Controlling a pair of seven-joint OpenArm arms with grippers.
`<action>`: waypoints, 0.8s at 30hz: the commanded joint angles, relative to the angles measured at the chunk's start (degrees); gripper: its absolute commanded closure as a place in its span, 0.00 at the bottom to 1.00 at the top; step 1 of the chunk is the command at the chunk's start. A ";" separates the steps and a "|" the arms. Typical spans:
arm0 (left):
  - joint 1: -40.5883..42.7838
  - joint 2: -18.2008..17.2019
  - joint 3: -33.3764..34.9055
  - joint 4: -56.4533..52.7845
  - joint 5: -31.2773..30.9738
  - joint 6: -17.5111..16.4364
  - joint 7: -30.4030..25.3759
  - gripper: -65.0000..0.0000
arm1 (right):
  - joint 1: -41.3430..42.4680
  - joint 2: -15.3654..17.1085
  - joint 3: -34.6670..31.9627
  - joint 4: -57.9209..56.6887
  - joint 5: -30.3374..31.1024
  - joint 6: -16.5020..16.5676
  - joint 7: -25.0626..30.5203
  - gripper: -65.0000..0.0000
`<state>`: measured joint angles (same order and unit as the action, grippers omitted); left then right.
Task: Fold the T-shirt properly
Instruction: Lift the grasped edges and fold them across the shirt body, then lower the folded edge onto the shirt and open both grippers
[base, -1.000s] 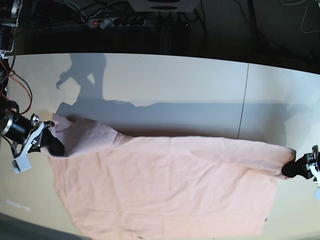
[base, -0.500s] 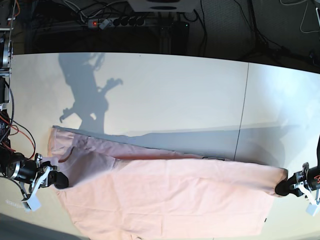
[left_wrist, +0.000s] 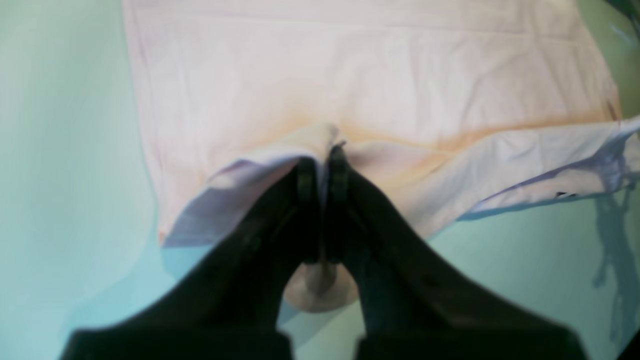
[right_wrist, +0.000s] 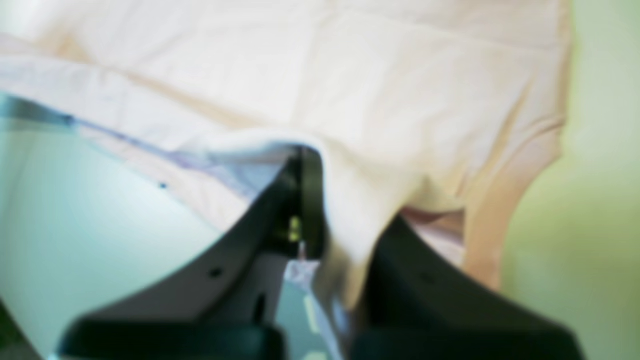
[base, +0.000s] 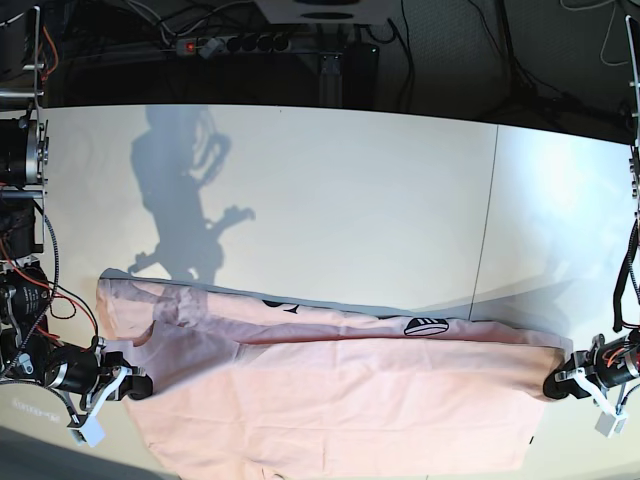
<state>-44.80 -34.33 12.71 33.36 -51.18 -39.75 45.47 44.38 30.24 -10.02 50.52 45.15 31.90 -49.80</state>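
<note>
The pale pink T-shirt (base: 340, 400) lies spread across the near part of the white table (base: 340, 200), its far edge folded over toward the front with a bit of black print showing along the fold. At the shirt's right end, my left gripper (base: 553, 386) is shut on the cloth edge; in the left wrist view the T-shirt (left_wrist: 350, 90) is pinched between the black fingers of the left gripper (left_wrist: 320, 165). My right gripper (base: 138, 384) is shut on the shirt's left end near the sleeve. In the right wrist view the cloth (right_wrist: 350, 100) drapes over the right gripper (right_wrist: 320, 165).
A seam (base: 487, 230) runs across the table on the right. Behind the table's far edge lie a power strip (base: 235, 44) and cables. The arms' shadows fall on the left part of the table. The table's front edge is close below the shirt.
Both grippers have moved toward the front of the table, drawing the shirt's far edge over the rest. The folded strip now lies lower and shows black print.
</note>
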 joint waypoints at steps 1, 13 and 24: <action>-2.03 -0.48 -0.35 -0.26 0.35 -0.25 -2.34 1.00 | 2.29 0.35 0.50 -0.13 -0.26 3.02 2.01 1.00; -2.03 1.77 -0.33 -6.12 11.02 -0.25 -13.31 1.00 | 2.43 -3.82 0.50 -7.19 -15.58 2.86 12.02 1.00; -4.94 1.62 -0.20 -6.10 10.97 -0.25 -12.83 0.37 | 2.91 -3.72 0.52 -7.74 -17.27 2.36 16.81 0.32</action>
<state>-47.18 -31.77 12.69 26.46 -39.33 -39.79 33.98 44.75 25.56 -9.98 41.78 27.22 31.79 -34.54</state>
